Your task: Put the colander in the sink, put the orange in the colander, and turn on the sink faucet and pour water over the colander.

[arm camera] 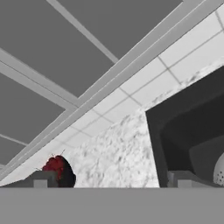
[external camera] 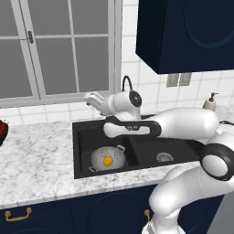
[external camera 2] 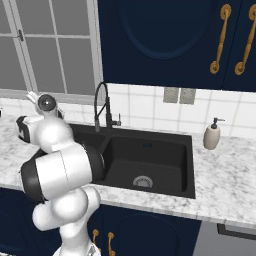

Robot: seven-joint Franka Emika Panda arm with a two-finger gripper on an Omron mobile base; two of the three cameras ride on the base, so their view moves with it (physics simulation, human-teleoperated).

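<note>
The silver colander [external camera: 106,156] sits in the left basin of the black sink [external camera: 137,146], and the orange [external camera: 108,161] lies inside it. My gripper [external camera: 90,97] hovers above the sink's back left corner, pointing left toward the window. In the hand view its fingertips [arm camera: 41,179] stand wide apart with nothing between them, so it is open. The black gooseneck faucet [external camera 2: 102,104] rises behind the sink, off to the gripper's right. No water shows at its nozzle. A sliver of the colander [arm camera: 220,171] shows at the right edge of the hand view.
A dark red bowl [external camera: 2,130] stands on the marble counter [external camera: 41,160] far left. A beige soap dispenser [external camera 2: 212,135] stands right of the sink. A window [external camera: 59,45] is behind the counter and dark cabinets [external camera: 187,32] hang overhead. My own arm hides the left basin in the right base view.
</note>
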